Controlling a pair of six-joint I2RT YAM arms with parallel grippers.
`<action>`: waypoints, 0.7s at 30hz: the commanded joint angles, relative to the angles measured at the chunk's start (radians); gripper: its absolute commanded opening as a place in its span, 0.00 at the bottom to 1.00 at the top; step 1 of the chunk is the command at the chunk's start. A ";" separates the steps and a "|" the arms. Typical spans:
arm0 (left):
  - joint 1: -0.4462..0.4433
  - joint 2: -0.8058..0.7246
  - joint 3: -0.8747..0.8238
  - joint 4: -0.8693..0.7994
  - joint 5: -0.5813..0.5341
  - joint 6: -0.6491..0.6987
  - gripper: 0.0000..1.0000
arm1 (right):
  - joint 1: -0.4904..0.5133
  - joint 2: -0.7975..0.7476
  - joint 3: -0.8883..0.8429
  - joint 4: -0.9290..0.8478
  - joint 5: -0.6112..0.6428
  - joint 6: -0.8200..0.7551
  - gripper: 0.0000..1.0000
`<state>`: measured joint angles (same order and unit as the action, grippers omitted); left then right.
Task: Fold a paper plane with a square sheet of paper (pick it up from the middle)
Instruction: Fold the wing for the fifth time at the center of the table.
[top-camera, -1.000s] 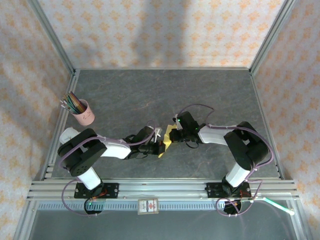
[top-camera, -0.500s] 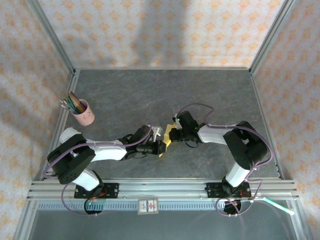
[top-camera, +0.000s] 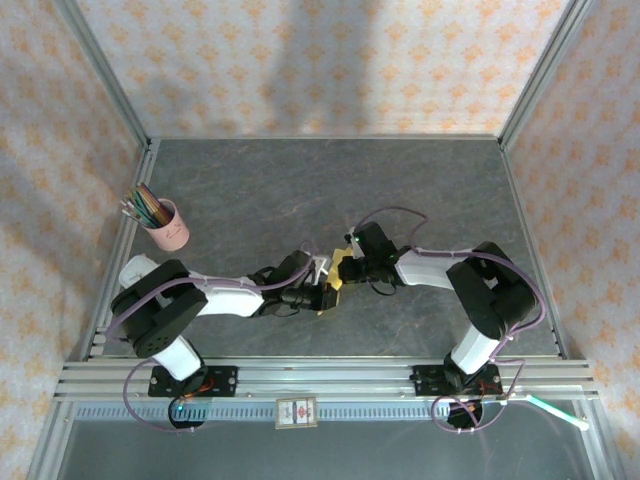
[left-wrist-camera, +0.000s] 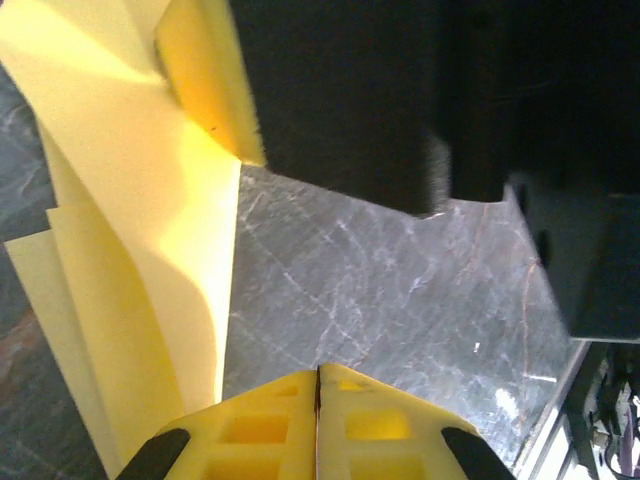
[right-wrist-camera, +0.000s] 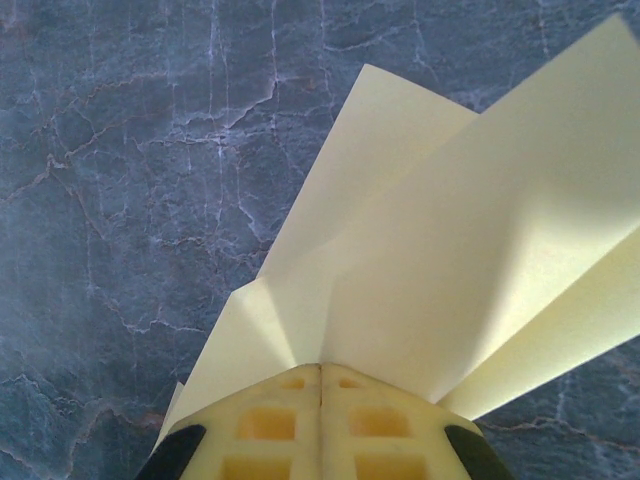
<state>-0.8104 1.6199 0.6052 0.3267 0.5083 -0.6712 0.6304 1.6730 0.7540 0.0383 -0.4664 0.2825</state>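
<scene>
The creased yellow paper (right-wrist-camera: 450, 250) is clamped in the closed right gripper (right-wrist-camera: 320, 372). The left gripper (left-wrist-camera: 318, 378) is held closed just beside it.

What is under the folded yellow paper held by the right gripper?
The dark marbled table shows around the folded yellow paper. The patch directly beneath the sheet is covered, so I cannot see it.

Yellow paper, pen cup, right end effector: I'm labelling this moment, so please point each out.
yellow paper (right-wrist-camera: 430, 250): right wrist view, middle of the creased sheet.
pen cup (top-camera: 173, 233): top external view, pink side wall.
right end effector (right-wrist-camera: 320, 378): right wrist view, seam between its closed fingertips.
</scene>
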 joint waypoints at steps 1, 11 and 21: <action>0.014 0.019 0.012 0.004 -0.014 0.025 0.10 | -0.003 0.030 0.004 -0.059 0.074 -0.017 0.03; 0.029 0.028 -0.018 0.029 -0.001 0.010 0.09 | -0.003 0.032 0.002 -0.058 0.077 -0.019 0.04; 0.029 0.052 -0.039 0.039 0.006 0.003 0.09 | -0.003 0.033 0.002 -0.058 0.077 -0.018 0.03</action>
<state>-0.7891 1.6527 0.5854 0.3561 0.5129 -0.6720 0.6304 1.6737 0.7544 0.0383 -0.4656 0.2825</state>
